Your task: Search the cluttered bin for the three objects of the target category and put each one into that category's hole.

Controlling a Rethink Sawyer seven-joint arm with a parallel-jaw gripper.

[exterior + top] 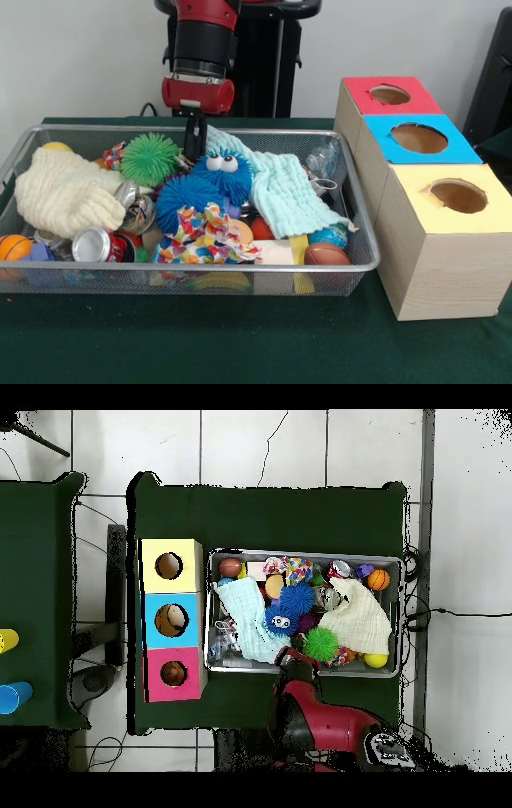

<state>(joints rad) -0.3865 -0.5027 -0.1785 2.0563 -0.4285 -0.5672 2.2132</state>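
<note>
The black gripper (194,138) hangs low at the back of the bin, tucked into the toys. It is shut.

Just in front of it sits a fuzzy blue ball toy with big googly eyes (224,172). On one side, nearly touching, is a green spiky rubber ball (150,158). On the other side a pale green cloth (280,188) lies draped over the pile. A little further toward the front is a plain blue spiky ball (182,200), with a spotty rainbow cloth (204,232) crumpled below it.

I think the three fluffy, spiky balls may be the things to find, because there are three and the gripper is right among them. The task does not name the kind, though, so this is a guess. They all lie in the bin; none is lifted out.

Further away from the gripper, a thick cream knitted cloth (64,192) covers one end, and shiny crushed cans (92,244) and a small brown football (326,254) lie by the front wall. The cloths hide things, so some digging may be needed.

All this sits in a silver wire mesh bin (364,232). Beside the bin stand three wooden boxes with round holes: a red-topped box (364,100), a blue-topped box (384,148) and a yellow-topped box (496,212). They are close so a toy only needs a short trip.
</note>
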